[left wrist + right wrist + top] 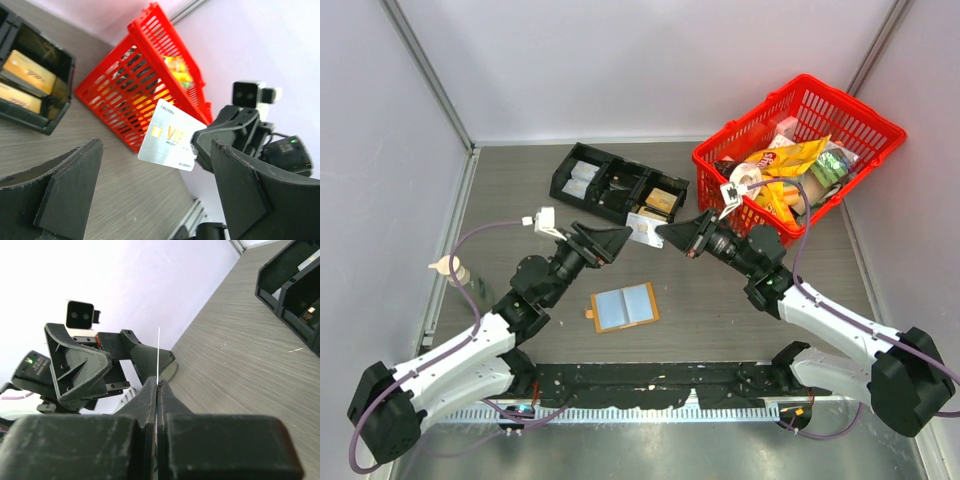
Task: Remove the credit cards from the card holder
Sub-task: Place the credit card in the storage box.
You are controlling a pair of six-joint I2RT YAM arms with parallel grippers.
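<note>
- While my right end effector is pressed tight together, it pinches a silver credit card by one edge and holds it up above the tabletop.
- My left end effector is spread wide and holds nothing.
- From my left wrist, the card shows between my two left fingers and touches neither of them.
- From my right wrist, I see the card edge-on, like a thin white line sticking out of my closed fingers.
- The card holder lies open and flat on the tabletop, closer to my bases than both end effectors. Its two pale blue panels face up.
- I cannot tell if any cards are inside it.
- A black tray sits toward the back, with flat gold things in one of its boxes.
- A red basket full of snack packs sits at the back right.
</note>
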